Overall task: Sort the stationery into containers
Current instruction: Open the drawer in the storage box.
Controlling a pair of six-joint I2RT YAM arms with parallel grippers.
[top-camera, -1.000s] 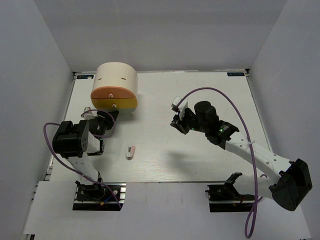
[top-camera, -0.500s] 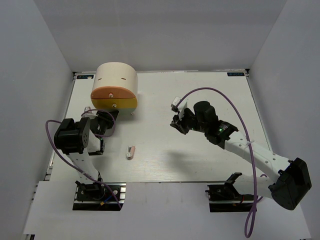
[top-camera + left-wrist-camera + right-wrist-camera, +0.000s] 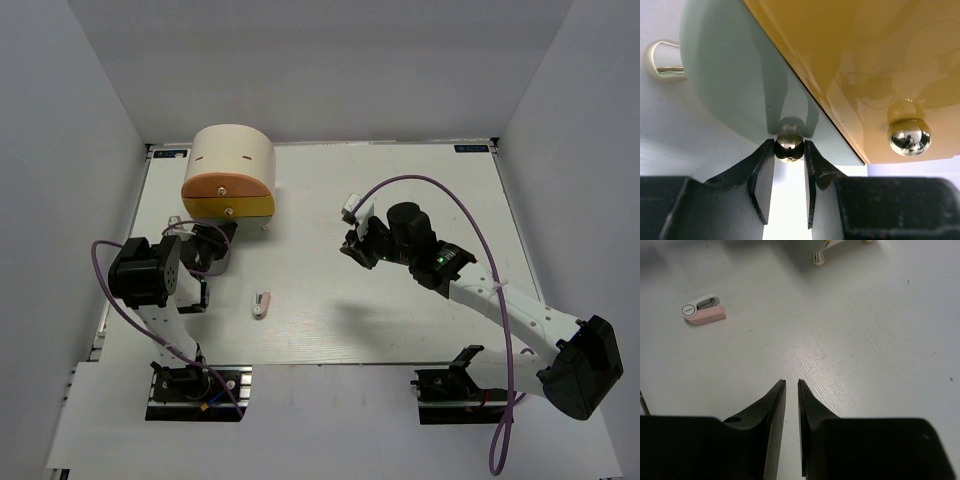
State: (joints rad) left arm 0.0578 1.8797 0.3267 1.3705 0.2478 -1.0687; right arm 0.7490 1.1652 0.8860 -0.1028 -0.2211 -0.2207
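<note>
Top external view showed one cream cylindrical box (image 3: 235, 152) at the far left of the worktop (image 3: 420, 180), with two coloured drawers stacked in it, an orange drawer (image 3: 226, 188) over a yellow drawer (image 3: 250, 208); one stubby white-pink piece (image 3: 261, 304) lay alone on the bare surface, near the front and well apart from the box; the worktop was white with a faint grain, closed in by plain pale grey walls (image 3: 320, 60) on three sides; two arms rose from the near edge; the left arm (image 3: 150, 275) was folded tight, its left claw (image 3: 210, 241) pushed up against the foot of the box; from the left wrist two shiny knobs showed, an upper knob (image 3: 909, 135) on the yellow front and a lower knob (image 3: 789, 145) on a pale panel (image 3: 735, 85) beneath it, and the claw was clenched on that lower knob, a finger on each side; the right arm (image 3: 480, 290) reached in over mid-worktop, its right claw (image 3: 352, 250) hanging above the surface, fingers only slightly parted and grasping nothing.
</note>
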